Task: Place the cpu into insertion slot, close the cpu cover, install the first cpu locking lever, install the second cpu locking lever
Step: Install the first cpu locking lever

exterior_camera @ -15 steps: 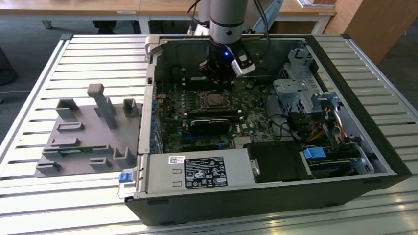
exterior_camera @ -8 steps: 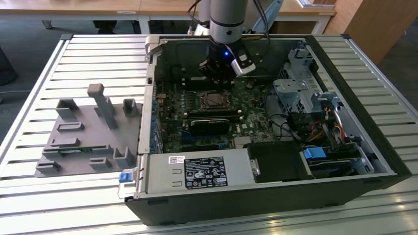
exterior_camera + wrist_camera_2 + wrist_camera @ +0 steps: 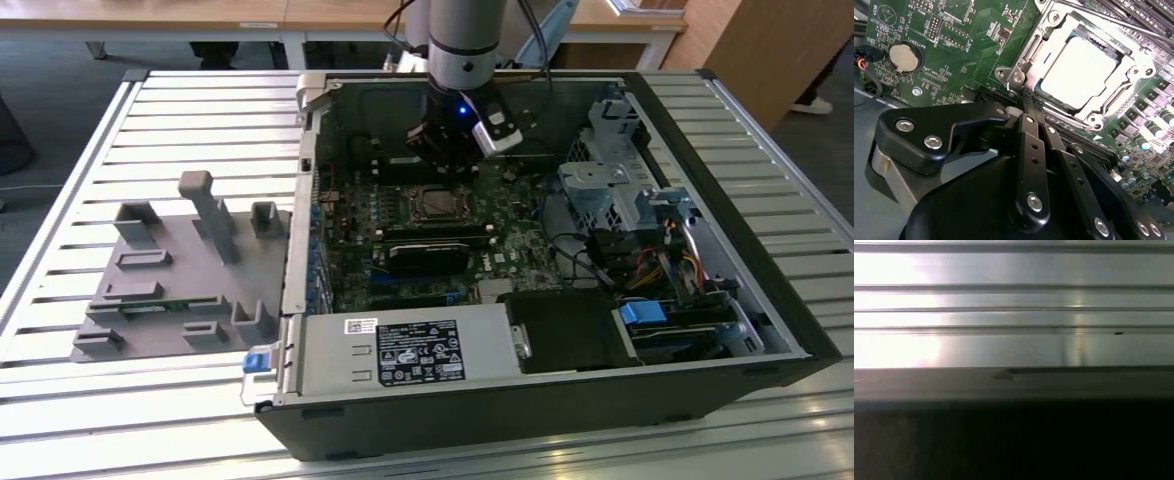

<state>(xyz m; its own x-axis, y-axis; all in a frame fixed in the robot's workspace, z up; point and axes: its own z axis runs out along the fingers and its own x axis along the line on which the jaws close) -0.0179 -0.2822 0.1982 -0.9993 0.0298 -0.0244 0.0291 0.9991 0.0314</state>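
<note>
1. An open computer case [image 3: 747, 300] is lying on its side on the slatted metal bench [image 3: 80, 420], its board [image 3: 400, 290] facing up
2. The arm [image 3: 465, 40] is reaching down into the case, and the pincer [image 3: 445, 150] is hanging above the far edge of the board, just behind the slot [image 3: 435, 204] as the exterior view shows it
3. In the second wrist view the pincer [image 3: 1026, 102] is showing its black links drawn together to a narrow tip, with nothing held between them; that tip is sitting just beside a corner of the slot [image 3: 1019, 80]
4. The cpu [image 3: 1081, 70] is lying flat inside the slot, its pale face turned up
5. The cover [image 3: 1134, 65] is lying down around the cpu, framing its face through the cut-out
6. I cannot tell how the levers are standing
7. A round coin cell [image 3: 904, 56] is sitting on the board [image 3: 969, 45], well apart from the slot
8. A grey fixture [image 3: 174, 280] with upright posts is resting on the bench at the exterior view's left of the case
9. The first wrist view is looking along the bench slats [image 3: 1014, 305] past a dark edge
</note>
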